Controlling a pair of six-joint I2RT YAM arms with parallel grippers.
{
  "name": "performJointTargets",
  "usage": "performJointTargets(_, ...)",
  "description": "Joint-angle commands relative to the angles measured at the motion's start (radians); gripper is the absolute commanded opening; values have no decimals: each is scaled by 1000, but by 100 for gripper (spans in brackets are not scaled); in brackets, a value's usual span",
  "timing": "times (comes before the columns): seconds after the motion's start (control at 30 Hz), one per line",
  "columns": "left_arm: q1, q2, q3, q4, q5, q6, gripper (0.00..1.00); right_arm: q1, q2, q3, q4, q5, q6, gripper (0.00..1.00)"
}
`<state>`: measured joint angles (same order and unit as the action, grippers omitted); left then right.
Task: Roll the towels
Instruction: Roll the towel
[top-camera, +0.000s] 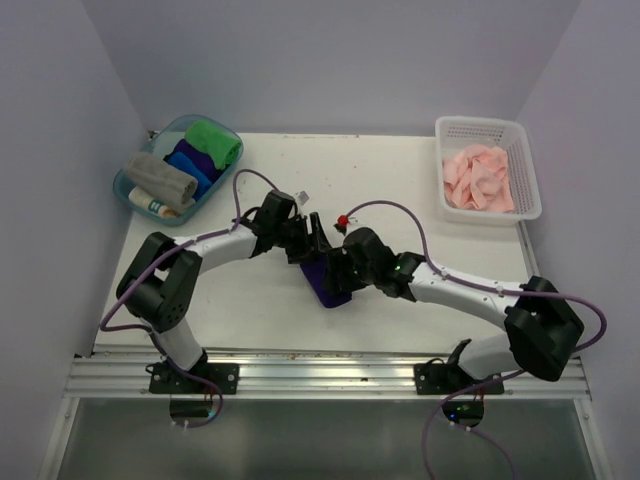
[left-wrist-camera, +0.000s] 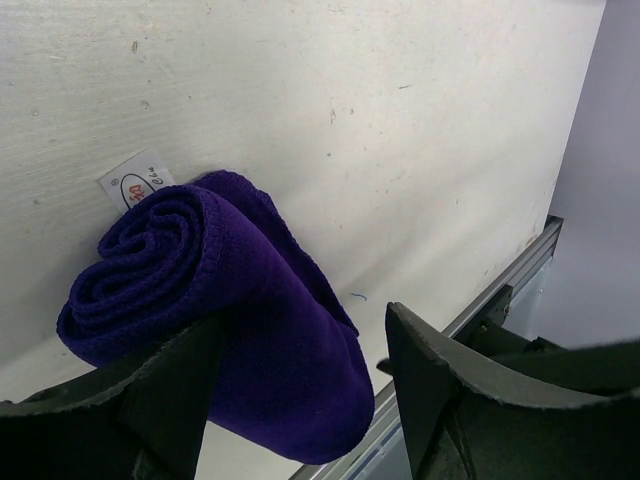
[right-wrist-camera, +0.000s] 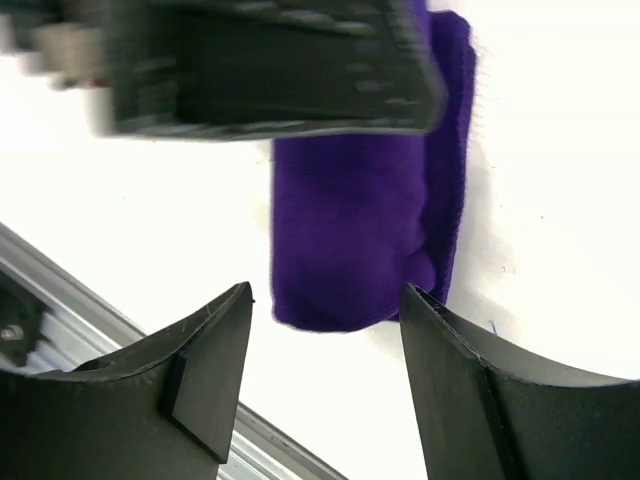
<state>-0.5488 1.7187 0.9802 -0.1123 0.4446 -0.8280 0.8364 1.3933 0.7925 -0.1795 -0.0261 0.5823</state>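
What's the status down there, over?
Both open: left gripper, right gripper. Rolled purple towel lies free on table. Grippers crowd close over it.

Rolled purple towel (right-wrist-camera: 360, 230) beyond tool (right-wrist-camera: 325, 292)

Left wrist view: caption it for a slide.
Open left gripper at a rolled purple towel on the white table.

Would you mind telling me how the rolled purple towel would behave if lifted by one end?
The purple towel looks like soft terry, so it would probably sag. Nothing binds its spiral end, so it may unroll. It is roughly cylindrical, so a sideways push might roll it.
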Motion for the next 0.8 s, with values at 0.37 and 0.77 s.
performJointTargets(0.37,-14,47,6,-36,-7,7,69,326,110,266,-245,590,-176,64)
performJointTargets(0.77,-16,48,12,-52,-12,10,69,420,338,326,-248,817,-251,66)
